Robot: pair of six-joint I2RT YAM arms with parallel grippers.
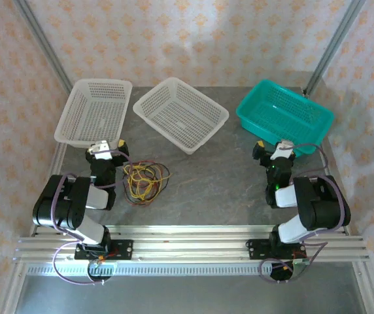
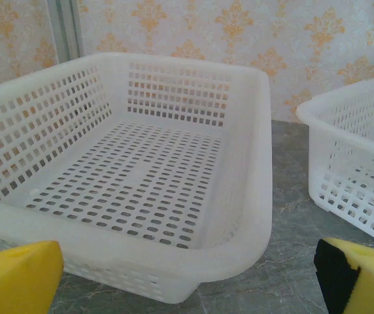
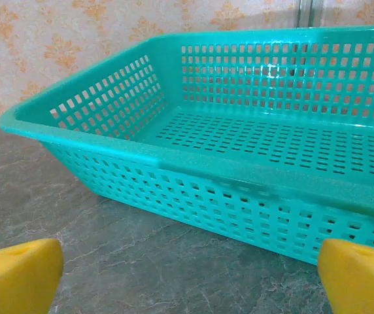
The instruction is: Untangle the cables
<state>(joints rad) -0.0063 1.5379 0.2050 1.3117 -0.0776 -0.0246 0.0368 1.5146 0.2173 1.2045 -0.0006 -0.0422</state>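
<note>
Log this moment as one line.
cables: tangled, untouched | left end effector: open, facing left white basket | right end effector: open, facing teal basket

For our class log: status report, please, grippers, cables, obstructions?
Open and empty: left gripper, right gripper. Tangled cables beside left gripper, untouched. No obstruction between.

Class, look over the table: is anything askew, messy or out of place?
The cables lie in one red, yellow and black tangle beside the left arm. The middle white basket sits turned diagonally.
</note>
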